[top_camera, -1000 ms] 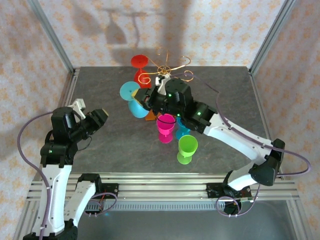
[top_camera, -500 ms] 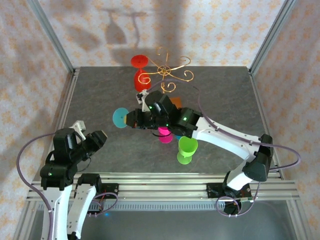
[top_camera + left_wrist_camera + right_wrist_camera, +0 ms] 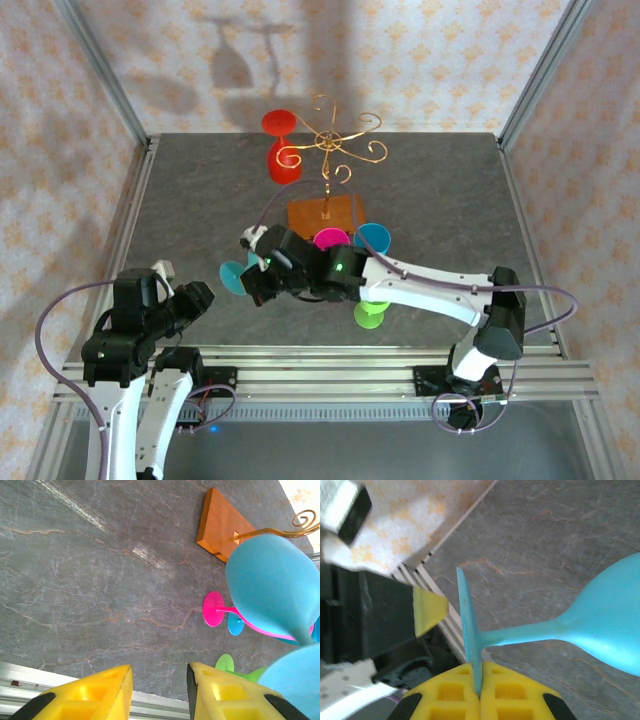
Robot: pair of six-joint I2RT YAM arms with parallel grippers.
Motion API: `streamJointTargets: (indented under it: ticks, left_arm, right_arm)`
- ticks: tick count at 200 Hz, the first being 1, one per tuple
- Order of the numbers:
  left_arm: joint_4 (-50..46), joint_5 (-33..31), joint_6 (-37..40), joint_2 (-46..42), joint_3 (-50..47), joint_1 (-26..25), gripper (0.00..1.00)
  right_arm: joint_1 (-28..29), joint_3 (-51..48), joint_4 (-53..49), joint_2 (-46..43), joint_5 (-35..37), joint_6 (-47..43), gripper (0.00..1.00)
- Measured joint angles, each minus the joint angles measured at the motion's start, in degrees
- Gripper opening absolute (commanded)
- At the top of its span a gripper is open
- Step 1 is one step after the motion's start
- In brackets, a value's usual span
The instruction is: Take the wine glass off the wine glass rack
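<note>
Right gripper (image 3: 478,682) was clamped shut on the foot disc of the light-blue wine glass (image 3: 600,630), fingers pinching the disc edge-on. The glass lay roughly horizontal in the grip, with the stem and bowl running off toward 3 o'clock in the right wrist view.

From the top camera, that glass was off the wine glass rack (image 3: 328,140) and well apart from it, out at about 7 o'clock from the rack's wooden base (image 3: 325,213), over the grey table (image 3: 200,200). The right arm was stretched across toward the left side.

Left gripper (image 3: 160,680) was open, with a gap between its yellow fingers and nothing in it. It sat at the near-left of the table, near the held glass's foot but not touching.

The rack stood upright at 12 o'clock on the table. A red glass (image 3: 281,160) hung bowl-down from a scroll arm on the rack's 9 o'clock side.

A pink glass (image 3: 332,238) sat on the table just beside the base at 6 o'clock, and a blue glass (image 3: 374,237) at 5 o'clock. A green glass (image 3: 370,314) sat nearer the arms, partly hidden by the right arm.
</note>
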Motion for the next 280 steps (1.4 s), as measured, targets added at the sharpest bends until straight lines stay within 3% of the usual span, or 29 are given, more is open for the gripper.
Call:
streamJointTargets:
  ticks: [53, 144, 205, 280]
  left_arm:
    - [0.04, 0.17, 0.02, 0.0, -0.52, 0.0, 0.47]
    - [4.17, 6.12, -1.22, 2.82, -1.51, 0.0, 0.58]
    - [9.14, 10.38, -3.98, 6.88, -2.71, 0.0, 0.58]
    - [14.32, 13.64, -7.02, 7.93, -5.05, 0.0, 0.56]
  right_arm:
    - [5.79, -8.37, 3.54, 0.0, 12.57, -10.36, 0.0]
    - [8.87, -17.62, 19.78, 3.72, 34.05, -23.32, 0.0]
    - [10.19, -17.97, 30.01, 6.51, 41.9, -30.62, 0.0]
    - [11.1, -18.62, 34.88, 8.79, 46.14, -34.56, 0.0]
